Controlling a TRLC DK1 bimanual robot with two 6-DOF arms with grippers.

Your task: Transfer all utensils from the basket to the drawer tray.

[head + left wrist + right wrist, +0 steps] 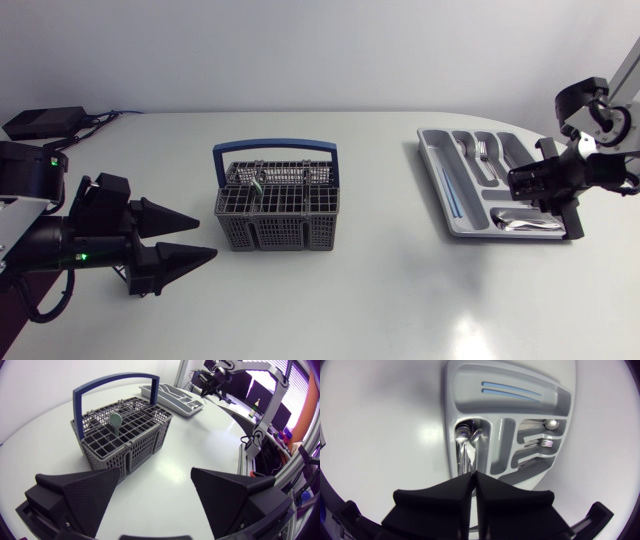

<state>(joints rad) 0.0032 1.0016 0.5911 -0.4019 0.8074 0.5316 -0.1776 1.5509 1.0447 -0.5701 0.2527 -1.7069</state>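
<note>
The grey wire basket (275,207) with a blue handle stands mid-table, and a pale green utensil (257,183) sticks up from one of its cells. My left gripper (210,238) hovers left of it, open and empty. From the left wrist view the basket (125,432) and green utensil (115,421) lie ahead of the open left gripper (155,472). The grey drawer tray (452,200) lies at the right. My right gripper (473,476) is shut just above its spoon compartment, where several spoons (465,440) lie. A fork (545,442) rests in another slot.
Two light blue sticks (510,390) lie in the tray's long compartment (470,375). A black box with cables (45,122) sits at the table's back left corner. Bare white tabletop (390,270) stretches between basket and tray.
</note>
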